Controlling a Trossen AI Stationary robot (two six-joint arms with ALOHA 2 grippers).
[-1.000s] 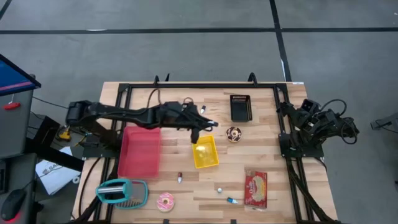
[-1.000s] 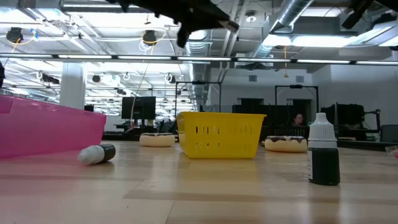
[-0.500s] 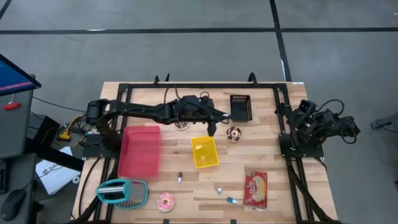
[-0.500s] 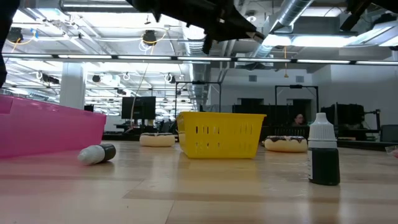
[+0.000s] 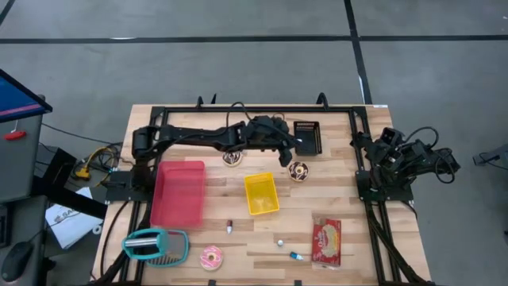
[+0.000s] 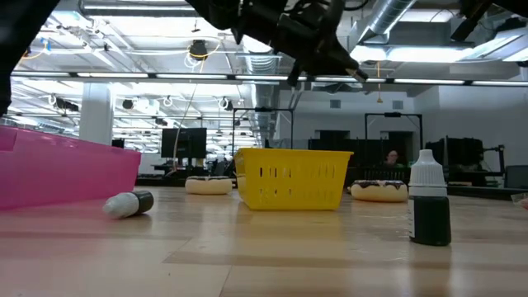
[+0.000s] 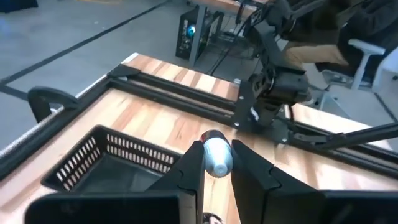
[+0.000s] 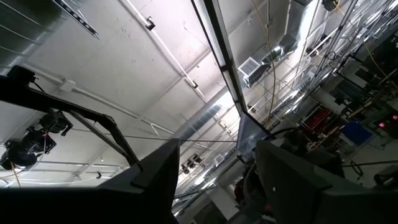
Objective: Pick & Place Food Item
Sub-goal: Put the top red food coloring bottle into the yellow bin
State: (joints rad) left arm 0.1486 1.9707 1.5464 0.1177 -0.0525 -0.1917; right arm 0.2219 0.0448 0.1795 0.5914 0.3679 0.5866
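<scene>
above the black basket (image 5: 306,137), your left gripper (image 7: 216,163) clamps a small bottle (image 7: 217,154), probably; thin grip, it could slip out. right gripper parked, open.

**Held item: position and condition**

One small rounded item (image 7: 217,155), pale blue-white with a darker far end, is clamped between the fingers of the left gripper (image 7: 216,153). It is off the table, in the far centre region, just beside the near left corner of the black mesh basket (image 5: 296,137). Its exact kind cannot be determined.
</scene>
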